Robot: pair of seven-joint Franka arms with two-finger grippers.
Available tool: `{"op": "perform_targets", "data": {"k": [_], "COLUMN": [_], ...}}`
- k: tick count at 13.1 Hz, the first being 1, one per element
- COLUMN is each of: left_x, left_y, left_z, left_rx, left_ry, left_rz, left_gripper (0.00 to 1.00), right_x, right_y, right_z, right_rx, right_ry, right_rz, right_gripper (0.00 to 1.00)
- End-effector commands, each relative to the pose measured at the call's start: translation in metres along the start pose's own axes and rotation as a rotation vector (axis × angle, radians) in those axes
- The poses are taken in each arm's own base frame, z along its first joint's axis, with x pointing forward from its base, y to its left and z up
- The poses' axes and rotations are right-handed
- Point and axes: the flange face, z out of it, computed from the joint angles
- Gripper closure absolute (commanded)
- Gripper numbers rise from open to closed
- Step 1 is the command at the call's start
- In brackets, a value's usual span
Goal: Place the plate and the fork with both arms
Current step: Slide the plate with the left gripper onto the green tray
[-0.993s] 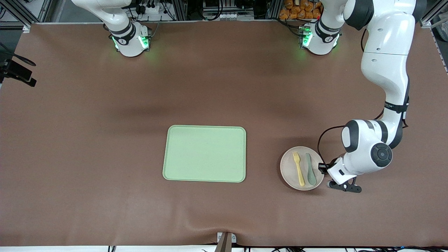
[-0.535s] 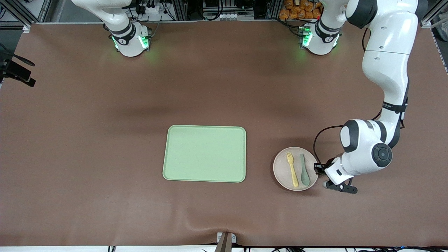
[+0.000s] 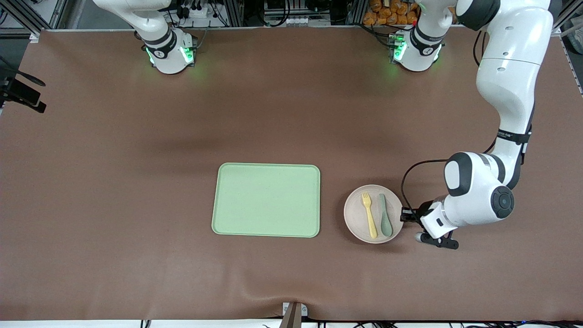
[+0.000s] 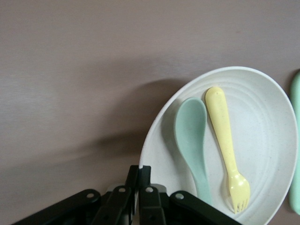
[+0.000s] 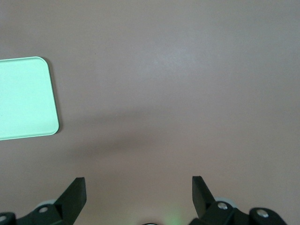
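table (image 3: 114, 150): brown mat, wrinkled at near edge | top edge: aluminium framing (image 3: 27, 16), cables (image 3: 282, 13)

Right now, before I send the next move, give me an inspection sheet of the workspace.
Surface: brown table covering, slightly rippled at the edge nearest the front camera.
Job's things: plate held up off the table beside the tray, toward the left arm's end; fork lies in it.
Clutter: teal spoon in the plate beside the fork; green tray mid-table.
Grippers: left gripper jaws shut on the plate's rim; right gripper jaws open over bare table, waiting.
Cables: black cable looping by the left wrist.
Surroundings: frames and wiring along the arms' bases.
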Motion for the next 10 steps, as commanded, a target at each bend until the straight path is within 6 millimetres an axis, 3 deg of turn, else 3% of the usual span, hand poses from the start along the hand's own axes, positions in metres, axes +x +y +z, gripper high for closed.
{"op": "perform_targets", "data": {"k": [1, 3, 6, 8, 10], "left_x": [0.005, 0.006, 0.011, 0.011, 0.010], "left_y": [0.022, 0.037, 0.079, 0.124, 0.154], "left_z": [-0.021, -0.018, -0.014, 0.001, 0.007], "left_rx": [-0.066, -0.076, -0.076, -0.071, -0.048], "left_ry": [0.010, 0.006, 0.008, -0.004, -0.002], "left_rz": [0.013, -0.024, -0.057, -0.100, -0.143], "left_gripper": [1.00, 1.00, 1.00, 1.00, 1.00], "right_x": [-0.002, -0.002, -0.001, -0.001, -0.002], "right_y": [0.003, 0.003, 0.005, 0.004, 0.005], "right_z": [-0.001, -0.001, 0.000, 0.000, -0.001], "right_rx": [0.003, 0.003, 0.003, 0.005, 0.005], "right_ry": [0.000, 0.000, -0.002, -0.002, 0.000], "right_rz": [0.002, 0.002, 0.005, 0.005, 0.007], "right_gripper": [0.00, 0.00, 0.00, 0.00, 0.00]}}
